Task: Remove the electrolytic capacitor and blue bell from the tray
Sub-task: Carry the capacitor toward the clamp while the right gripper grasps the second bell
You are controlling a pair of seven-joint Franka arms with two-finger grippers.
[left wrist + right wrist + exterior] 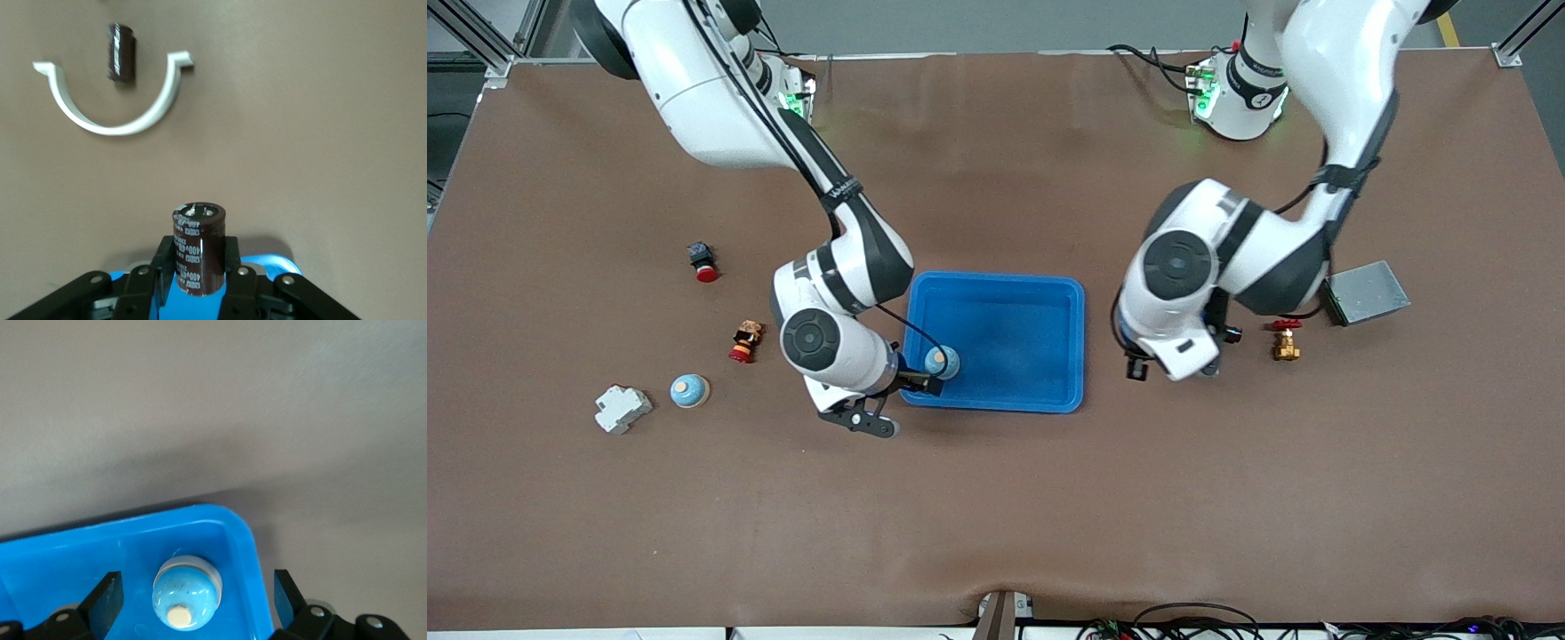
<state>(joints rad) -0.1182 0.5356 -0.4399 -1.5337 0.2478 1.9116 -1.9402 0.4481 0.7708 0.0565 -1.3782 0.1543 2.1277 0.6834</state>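
A blue dome bell (942,362) (187,592) sits upright in the blue tray (996,404), in its corner nearest the right arm's end. My right gripper (934,373) (195,593) hangs open over it, one finger on each side and neither touching it. My left gripper (1174,369) (199,260) is above the bare table beside the tray's other end. It is shut on a dark brown capacitor (199,240) that stands upright between its fingers. The left hand hides this capacitor in the front view.
In the left wrist view another capacitor (121,53) lies on the table by a white curved clamp (107,120). A brass valve (1286,342) and a grey box (1368,292) lie toward the left arm's end. A second bell (689,390), a white breaker (623,409) and two red buttons (703,262) (745,341) lie toward the right arm's end.
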